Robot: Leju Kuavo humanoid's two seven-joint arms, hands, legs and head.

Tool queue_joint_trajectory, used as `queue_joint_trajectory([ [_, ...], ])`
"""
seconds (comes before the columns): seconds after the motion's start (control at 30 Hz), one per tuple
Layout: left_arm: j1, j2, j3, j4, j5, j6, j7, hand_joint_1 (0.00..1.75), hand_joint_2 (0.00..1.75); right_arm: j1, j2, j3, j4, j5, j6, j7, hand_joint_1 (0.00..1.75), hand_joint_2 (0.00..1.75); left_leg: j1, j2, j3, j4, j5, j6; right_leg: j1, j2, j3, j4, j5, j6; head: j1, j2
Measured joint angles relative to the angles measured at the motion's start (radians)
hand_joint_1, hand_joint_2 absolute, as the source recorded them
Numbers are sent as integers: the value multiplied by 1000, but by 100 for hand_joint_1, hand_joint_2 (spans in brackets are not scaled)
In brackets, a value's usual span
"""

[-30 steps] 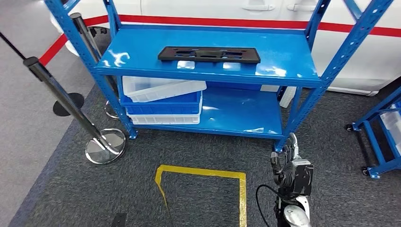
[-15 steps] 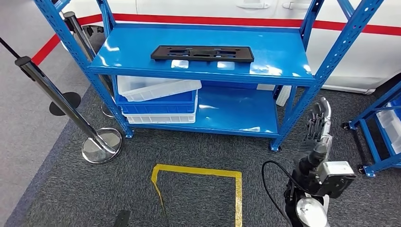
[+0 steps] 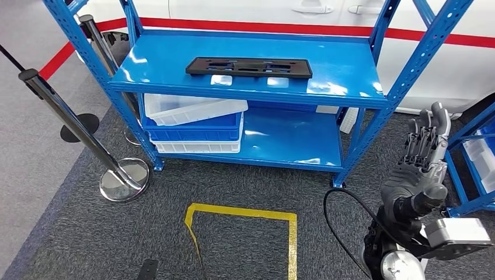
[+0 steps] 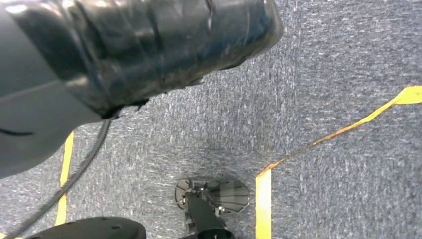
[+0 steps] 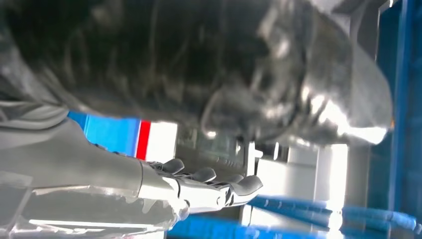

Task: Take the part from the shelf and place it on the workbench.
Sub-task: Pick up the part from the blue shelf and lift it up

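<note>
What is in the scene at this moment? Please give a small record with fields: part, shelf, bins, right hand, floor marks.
part: flat black part, lying on the top level of the shelf, untouched
shelf: blue metal shelf with two levels
bins: white and blue bins stacked on the lower level, at its left side
right hand: right hand raised beside the shelf's right front post, fingers straight and apart, holding nothing
floor marks: yellow tape outline on the grey carpet in front of the shelf
other: chrome barrier post left of the shelf
</note>
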Motion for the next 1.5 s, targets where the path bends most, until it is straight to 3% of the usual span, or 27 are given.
queue_joint_trajectory([
  [0.1, 0, 0, -1, 0, 3, -3, 2, 0, 0, -1, -2, 0, -9, -11, -1, 9, 0, 0, 5, 1, -9, 21, -14, -13, 0, -1, 1, -3, 2, -22, -3, 0],
  [0.17, -1, 0, -1, 0, 5, -5, 3, 0, 0, -1, -2, 0, -12, -23, -1, 17, 0, 0, 8, 2, -54, 110, -60, -21, 0, -3, 3, -4, 2, -32, -6, 0],
  [0.23, 0, -1, -1, 0, 7, -8, 4, 0, 0, 0, -3, 0, -12, -31, -1, 21, 0, 0, 9, 2, -123, 238, -107, -25, 3, -4, 4, -4, -1, -37, -8, 0],
  [0.27, 1, -1, -1, 0, 8, -8, 4, 0, 0, 0, -3, 0, -12, -33, -1, 22, 0, 0, 10, 2, -146, 274, -110, -24, 5, -4, 5, -4, -2, -39, -8, 0],
  [0.3, 2, -1, -1, 0, 8, -9, 5, 0, 0, 0, -3, 0, -12, -36, -2, 24, 0, 0, 9, 2, -151, 274, -94, -21, 7, -3, 7, -4, -4, -40, -8, 0],
  [0.37, 1, 0, -1, 0, 9, -11, 7, 0, 0, 0, -4, 0, -12, -39, -3, 28, 0, 0, 5, 2, -109, 168, -22, -8, 10, -2, 14, -4, -9, -40, -8, 0],
  [0.43, 0, 0, -1, 1, 8, -11, 8, 0, 0, 0, -6, 0, -12, -36, -4, 33, 0, 0, -3, 2, -53, 47, 23, 6, 11, -2, 20, -6, -14, -34, -7, 0],
  [0.53, 0, 0, -4, 1, 8, -12, 8, 0, 0, 0, -12, 1, -12, -3, -4, 48, 0, 0, -11, 0, -28, -4, 24, 16, 10, -2, 25, -17, -15, -20, -7, 0],
  [0.6, 1, 0, -6, 1, 8, -12, 8, 0, 0, -3, -17, 2, -13, 26, -8, 60, 0, 0, -5, 0, -11, -29, 30, 22, 11, -6, 29, -17, -20, -12, -6, 0],
  [0.67, 0, 0, -9, 2, 8, -11, 8, 0, 0, -6, -21, 5, -13, 44, -15, 65, 0, 0, 1, -1, 10, -52, 35, 29, 12, -10, 0, 48, -54, -7, -3, 0],
  [0.73, -2, 0, -11, 2, 8, -11, 9, 0, 0, -6, -23, 9, -13, 52, -21, 68, 0, 0, 0, -7, 18, -55, 30, 33, 9, -10, -69, 171, -102, -3, -2, 0],
  [0.77, -2, 1, -12, 3, 8, -11, 10, 0, 0, -5, -24, 12, -13, 55, -22, 69, 0, 0, 0, -12, 20, -52, 26, 33, 7, -10, -98, 216, -109, 1, -2, 0],
  [0.8, -1, 1, -14, 3, 8, -11, 12, 0, 0, -4, -26, 14, -13, 55, -22, 70, 0, 0, 1, -18, 23, -49, 21, 32, 4, -10, -112, 229, -98, 5, -2, 0],
  [0.83, -1, 0, -16, 3, 8, -12, 13, 0, 0, -3, -26, 16, -13, 56, -22, 71, 0, 0, 2, -23, 26, -43, 14, 31, 1, -10, -106, 203, -67, 8, -2, 0],
  [0.87, 0, -1, -18, 3, 8, -12, 14, 0, 0, -4, -27, 17, -13, 56, -23, 72, 0, 0, 4, -28, 29, -36, 6, 28, -3, -10, -84, 146, -26, 11, -2, 0],
  [0.93, 0, -2, -22, 3, 6, -12, 14, 0, 0, -6, -28, 18, -13, 55, -23, 74, 0, 0, 4, -37, 30, -17, -12, 17, -6, -6, -37, 39, 20, 12, -1, 0],
  [0.97, 1, -1, -23, 3, 5, -12, 15, 0, 0, -7, -28, 18, -13, 55, -24, 76, 0, 0, 3, -42, 27, -9, -19, 10, -6, -3, -25, 11, 23, 8, -2, 0],
  [1.07, 1, -1, -25, 4, 1, -12, 15, 0, 0, -8, -30, 19, -13, 54, -23, 78, 0, 0, 5, -44, 24, -5, -28, -5, -1, 0, -18, 0, 12, -10, -4, 0],
  [1.13, 1, -1, -25, 4, 0, -13, 15, 0, 0, -10, -31, 20, -13, 52, -21, 78, 0, 0, 7, -30, 11, 27, -47, -15, -3, -2, -8, -5, 8, -24, -7, 0],
  [1.17, -1, -1, -26, 4, 0, -13, 14, 0, 0, -11, -31, 22, -13, 51, -20, 79, 0, 0, 8, -21, -12, 72, -65, -20, -4, -5, -2, -7, 5, -30, -8, 0],
  [1.23, -2, -2, -26, 4, 0, -13, 14, 0, 0, -11, -31, 25, -13, 50, -19, 80, 0, 0, 11, -9, -88, 201, -106, -26, -1, -9, 5, -7, -2, -38, -11, 0],
  [1.27, -2, -2, -26, 4, 0, -13, 14, 0, 0, -11, -31, 27, -13, 48, -19, 81, 0, 0, 12, -8, -123, 251, -112, -27, 2, -10, 8, -7, -6, -40, -10, 0],
  [1.3, 0, -2, -27, 4, 0, -13, 14, 0, 0, -11, -31, 29, -13, 45, -18, 81, 0, 0, 12, -7, -145, 271, -101, -26, 3, -10, 14, -7, -10, -40, -11, 0],
  [1.33, 1, -2, -27, 4, 0, -13, 14, 0, 0, -11, -31, 33, -13, 40, -17, 81, 0, 0, 11, -7, -147, 253, -71, -23, 4, -10, 20, -7, -15, -40, -11, 0],
  [1.4, 1, -1, -30, 5, 0, -14, 14, 0, 0, -12, -31, 39, -13, 27, -13, 81, 0, 0, 6, -6, -106, 134, 12, -11, 5, -10, 36, -9, -26, -38, -10, 0],
  [1.43, 0, 0, -32, 6, 0, -14, 14, 0, 0, -13, -31, 41, -13, 22, -10, 80, 0, 0, 1, -5, -81, 75, 38, -4, 5, -10, 42, -10, -30, -35, -10, 0],
  [1.5, -3, 1, -34, 7, -1, -15, 13, 0, 0, -15, -31, 43, -13, 14, -3, 78, 0, 0, -9, -3, -51, 8, 47, 7, 4, -11, 46, -16, -34, -26, -10, 0],
])
